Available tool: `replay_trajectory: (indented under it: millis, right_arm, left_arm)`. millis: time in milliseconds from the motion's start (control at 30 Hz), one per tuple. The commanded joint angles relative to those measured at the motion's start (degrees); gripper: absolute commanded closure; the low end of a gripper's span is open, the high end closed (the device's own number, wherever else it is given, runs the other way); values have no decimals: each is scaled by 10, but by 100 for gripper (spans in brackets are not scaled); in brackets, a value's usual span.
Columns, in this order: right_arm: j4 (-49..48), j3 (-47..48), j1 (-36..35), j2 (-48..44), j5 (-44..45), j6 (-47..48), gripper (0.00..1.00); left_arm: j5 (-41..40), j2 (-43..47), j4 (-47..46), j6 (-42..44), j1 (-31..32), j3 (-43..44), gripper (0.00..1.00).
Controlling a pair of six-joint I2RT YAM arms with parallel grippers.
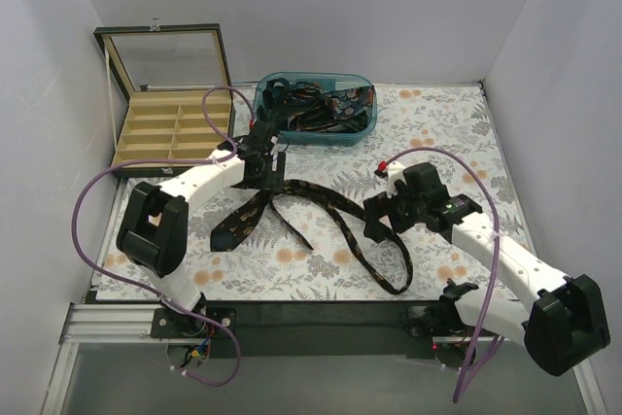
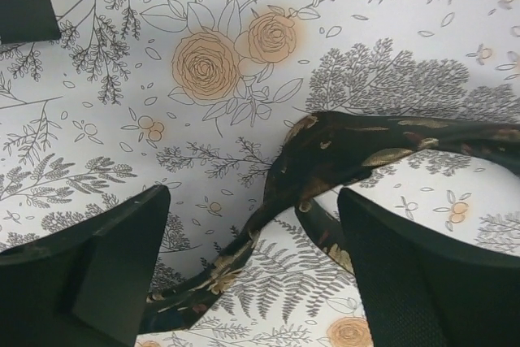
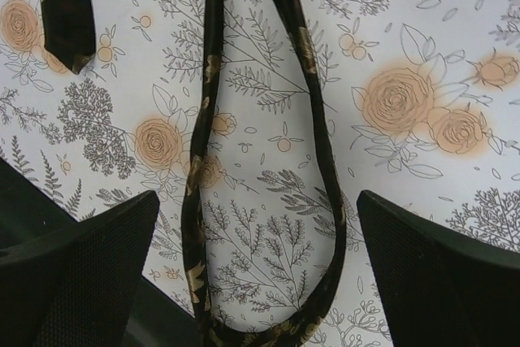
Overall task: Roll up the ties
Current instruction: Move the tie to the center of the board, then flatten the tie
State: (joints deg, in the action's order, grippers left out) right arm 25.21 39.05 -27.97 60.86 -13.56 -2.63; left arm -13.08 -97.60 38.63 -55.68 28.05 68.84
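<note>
One dark tie (image 1: 233,225) with gold speckles lies spread over the floral mat (image 1: 457,143), its wide pointed end at the left and a long loop reaching the front edge. My left gripper (image 1: 264,175) hovers over a twisted bend of the tie (image 2: 325,156). Its jaws stand open with the fabric lying loose on the mat between them (image 2: 252,270). My right gripper (image 1: 376,219) is open above the tie's loop (image 3: 195,201), both strands running between its fingers (image 3: 81,274). The narrow end (image 3: 69,14) lies near the middle of the mat.
A blue bin (image 1: 316,133) holding more dark ties sits at the back centre. A wooden compartment box (image 1: 165,133) with its glass lid raised stands at the back left. White walls close in the left, right and back sides.
</note>
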Motion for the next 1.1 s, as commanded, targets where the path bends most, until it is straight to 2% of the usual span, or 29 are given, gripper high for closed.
replay_trajectory:
  millis: [0,67,367,633,967,1067]
  right_arm:
    - [9,54,-40,29,35,21,2]
    - [9,73,-61,60,68,24,2]
    - [3,176,-116,210,123,95,2]
    - [-12,235,-126,304,96,128,1]
    - [-25,252,-131,362,81,138,2]
    - [-28,250,-132,371,79,139,8]
  left_arm:
    - [2,53,-20,-3,1,-5,20]
    - [7,86,-22,-13,1,-31,16]
    - [35,235,-66,-115,2,-171,16]
    - [24,245,-80,-137,1,-216,16]
    - [53,193,-116,-157,2,-217,16]
    - [47,162,-126,-161,3,-211,16]
